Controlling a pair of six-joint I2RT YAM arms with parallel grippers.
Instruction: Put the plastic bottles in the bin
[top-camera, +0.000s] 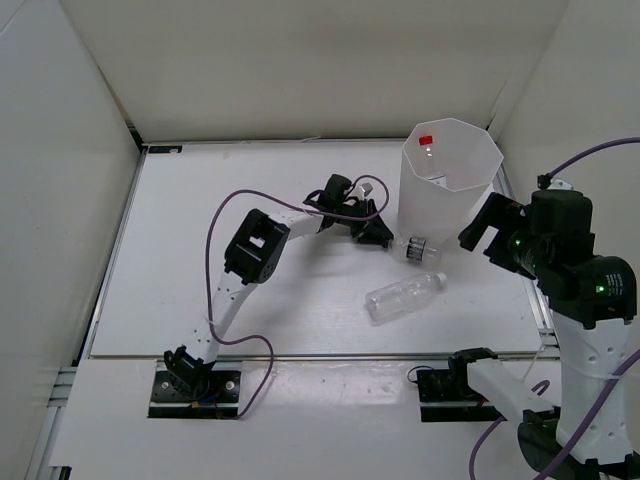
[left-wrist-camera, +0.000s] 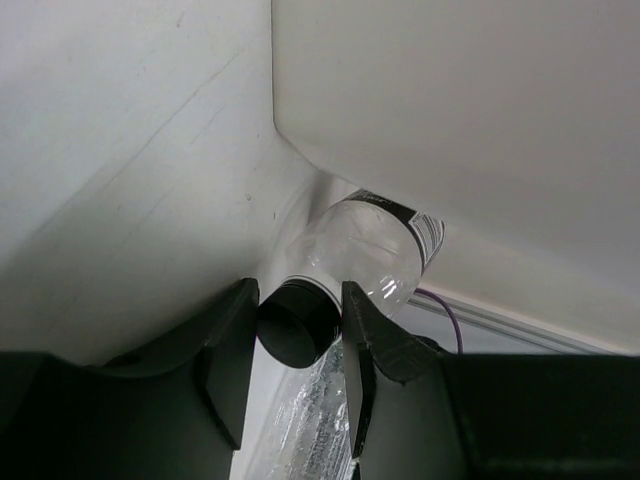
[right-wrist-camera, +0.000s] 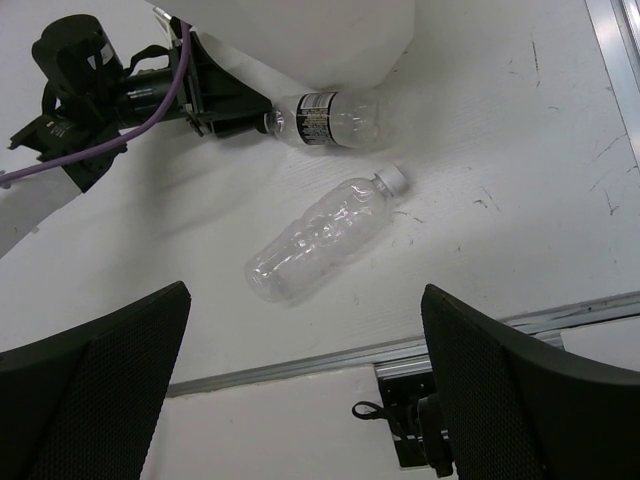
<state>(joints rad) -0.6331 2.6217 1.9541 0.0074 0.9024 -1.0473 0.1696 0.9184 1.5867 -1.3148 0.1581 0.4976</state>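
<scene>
Left fingers (left-wrist-camera: 365, 335), left wrist: pinching the cap of the black-capped bottle (left-wrist-camera: 375, 250), which lies at the foot of the bin (left-wrist-camera: 450, 100).
Right fingers (right-wrist-camera: 100, 380), right wrist: spread, empty, over a clear bottle (right-wrist-camera: 320, 240) on the surface (right-wrist-camera: 500, 150).
Top: red cap (top-camera: 426, 139) shows inside the bin; fourth bottle unseen.
Progress: likely one in, two left.

Labelled bottle (top-camera: 420, 250) beside bin (top-camera: 447, 212); plain bottle (top-camera: 404, 297) lies nearer.
</scene>
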